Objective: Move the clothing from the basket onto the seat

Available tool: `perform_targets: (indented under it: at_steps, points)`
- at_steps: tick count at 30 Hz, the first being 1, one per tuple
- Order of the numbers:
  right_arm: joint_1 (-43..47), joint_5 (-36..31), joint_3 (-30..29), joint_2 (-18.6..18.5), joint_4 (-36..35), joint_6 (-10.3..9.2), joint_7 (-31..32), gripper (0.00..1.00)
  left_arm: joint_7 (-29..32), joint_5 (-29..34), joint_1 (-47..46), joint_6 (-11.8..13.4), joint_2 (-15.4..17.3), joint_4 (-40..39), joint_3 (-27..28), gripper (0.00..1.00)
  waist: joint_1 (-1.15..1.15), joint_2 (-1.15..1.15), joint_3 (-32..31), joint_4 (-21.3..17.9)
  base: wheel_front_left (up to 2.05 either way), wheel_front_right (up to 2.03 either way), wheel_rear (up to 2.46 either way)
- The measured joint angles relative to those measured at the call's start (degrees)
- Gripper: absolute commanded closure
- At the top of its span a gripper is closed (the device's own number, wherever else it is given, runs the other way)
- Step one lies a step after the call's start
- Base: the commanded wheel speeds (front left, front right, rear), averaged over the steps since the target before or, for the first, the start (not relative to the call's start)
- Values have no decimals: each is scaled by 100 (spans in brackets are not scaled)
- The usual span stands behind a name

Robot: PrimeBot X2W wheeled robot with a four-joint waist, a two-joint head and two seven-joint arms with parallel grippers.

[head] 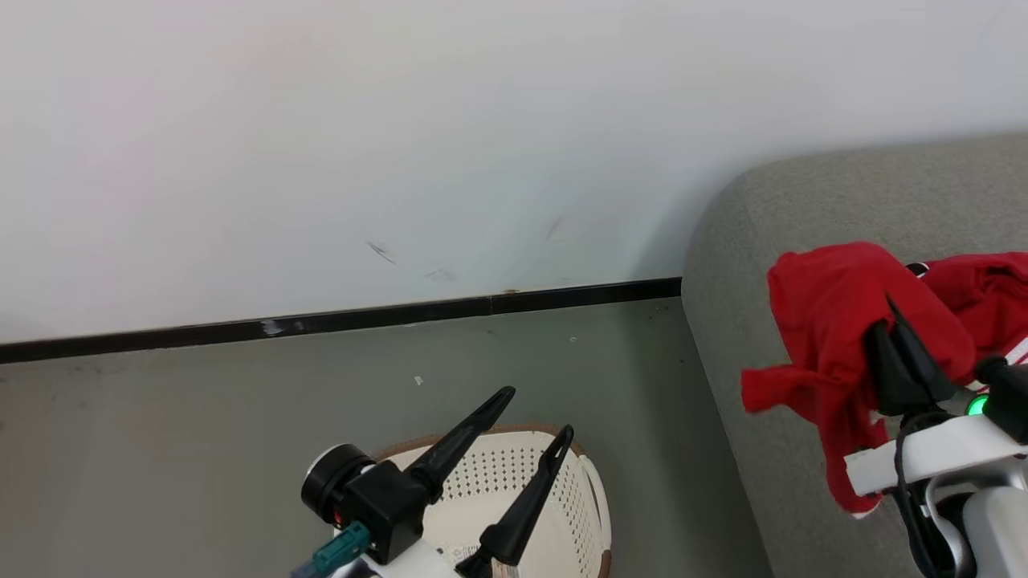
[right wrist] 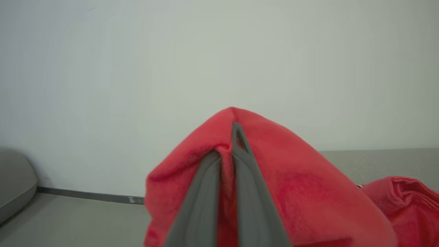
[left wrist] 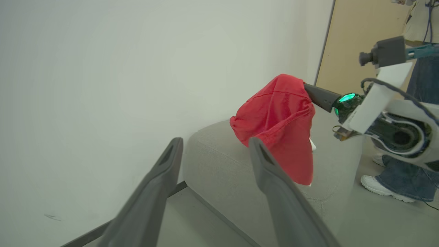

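Fingers [head: 901, 365] of the right gripper [head: 890, 309] are being clamped on red clothing [head: 835, 313] above the seat [head: 739, 337]. The left gripper [head: 540, 410] is being held spread apart above the basket [head: 514, 474], seen from the head view; a person's shoe [left wrist: 377, 185] is being shown by the left wrist view.

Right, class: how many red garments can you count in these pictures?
2. One red garment hangs pinched in the right pincer above the seat; a second garment lies on the seat beside it. The basket is partly out of frame, so more may hide there.
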Motion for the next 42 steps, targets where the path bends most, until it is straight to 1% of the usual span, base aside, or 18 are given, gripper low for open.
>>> perform_targets:
  at_steps: [4,9,25,33,37,39,42]
  points:
    - [224,-9,-377,-38,-192,0,0,100,-58,0,25,-13,-69,51,-127,0,0,0,7,-105,0,0,0]
    - [496,-10,-738,-41,-360,0,0,100,-122,0,26,-141,-138,101,-304,0,0,0,14,-254,0,0,0]
    - [1177,-125,-1328,73,-645,0,0,100,-255,10,23,-308,-237,368,-813,0,0,0,7,-824,0,0,0]
    - [1286,-218,-1249,60,-668,0,0,100,-324,10,23,-311,-285,458,-840,0,0,0,-36,-1054,0,0,0]
    - [1264,-122,-939,37,-532,0,0,100,-368,10,24,-303,-291,498,-802,0,0,0,-51,-1150,0,0,0]
    - [1228,-110,-833,-40,-416,0,0,100,-375,13,25,-288,-291,502,-762,0,0,0,-44,-1187,0,0,0]
    - [944,-100,-833,-177,-252,0,4,100,-376,32,25,-245,-293,499,-747,0,0,0,1,-1205,0,0,0]
